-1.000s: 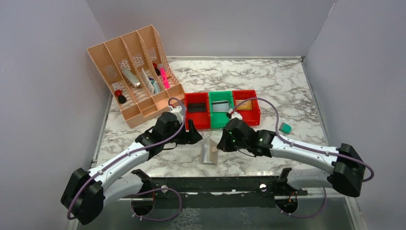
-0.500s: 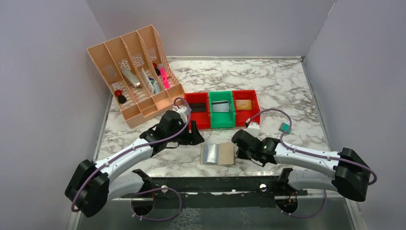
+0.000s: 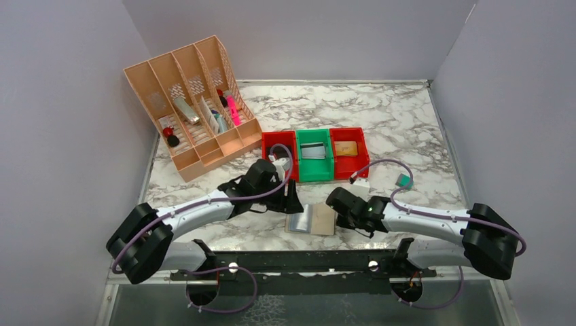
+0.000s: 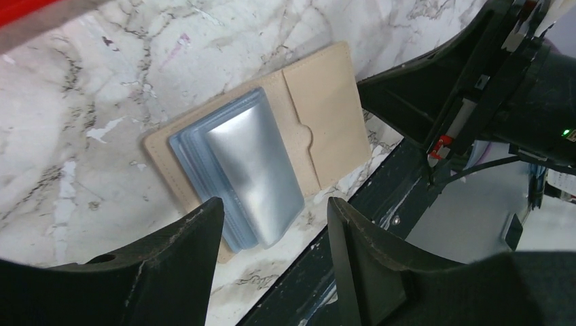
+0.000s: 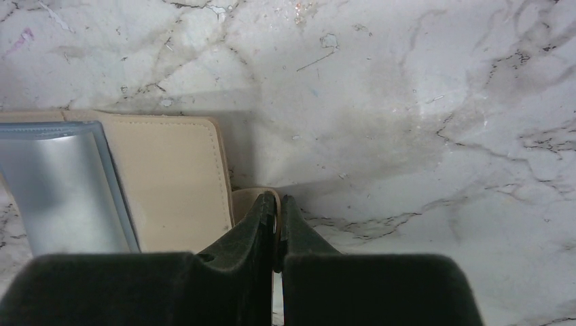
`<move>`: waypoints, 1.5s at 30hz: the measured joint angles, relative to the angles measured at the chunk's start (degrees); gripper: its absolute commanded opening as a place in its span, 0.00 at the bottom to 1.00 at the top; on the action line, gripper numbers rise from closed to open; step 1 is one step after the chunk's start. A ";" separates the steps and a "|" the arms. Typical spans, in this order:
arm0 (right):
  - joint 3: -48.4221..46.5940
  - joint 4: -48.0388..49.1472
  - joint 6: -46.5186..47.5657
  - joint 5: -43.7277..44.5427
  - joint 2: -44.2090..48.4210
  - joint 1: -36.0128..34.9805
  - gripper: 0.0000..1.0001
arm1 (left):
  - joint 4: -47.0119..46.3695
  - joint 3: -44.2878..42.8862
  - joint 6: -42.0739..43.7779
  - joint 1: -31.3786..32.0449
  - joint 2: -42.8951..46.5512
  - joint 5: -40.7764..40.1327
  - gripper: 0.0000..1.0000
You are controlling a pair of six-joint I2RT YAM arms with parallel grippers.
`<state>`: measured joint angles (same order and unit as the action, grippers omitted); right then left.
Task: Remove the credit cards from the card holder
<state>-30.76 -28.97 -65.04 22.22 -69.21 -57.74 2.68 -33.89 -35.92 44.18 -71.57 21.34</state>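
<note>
The tan card holder [image 3: 323, 219] lies open flat near the table's front edge. Its pale blue-grey sleeves [image 4: 224, 159] hold a silvery card [image 4: 255, 173]. My right gripper [image 3: 336, 206] sits at the holder's right edge and is shut on its tan snap tab [image 5: 253, 197], as the right wrist view shows [image 5: 276, 199]. The tan panel [image 5: 170, 176] lies to the left of those fingers. My left gripper [image 3: 293, 199] is open and empty, hovering over the holder's left edge; in the left wrist view [image 4: 275, 204] its fingers straddle the sleeves.
Behind the holder stand a red bin [image 3: 280, 165] with a dark card, a green bin [image 3: 313, 166] with a silvery card and a red bin [image 3: 348, 164] with a gold card. A peach desk organizer [image 3: 193, 102] is back left. A small green object [image 3: 405, 181] lies right. The dark front rail [image 4: 407, 197] runs just below the holder.
The holder went from standing half-folded to lying open flat. My right gripper swung right and down with the tab. My left gripper moved right, up to the holder's left edge.
</note>
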 measured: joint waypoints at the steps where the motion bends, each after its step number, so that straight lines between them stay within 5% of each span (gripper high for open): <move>1: 0.07 0.22 -0.17 0.00 0.00 0.00 0.08 | 0.00 -0.20 -0.02 0.61 -0.72 -0.02 0.60; 35: 1.42 4.63 -1.44 -1.22 0.35 0.11 0.09 | -3.76 -2.43 -0.50 5.92 -9.55 0.61 0.60; 45: 1.60 5.18 -1.57 -1.27 0.39 0.11 0.09 | 1.49 -3.37 -0.07 5.92 -9.31 -5.03 0.60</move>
<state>-29.17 -23.79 -66.61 20.95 -68.82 -57.63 4.16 -37.26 -35.99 50.11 -80.88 16.32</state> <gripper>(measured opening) 0.093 0.598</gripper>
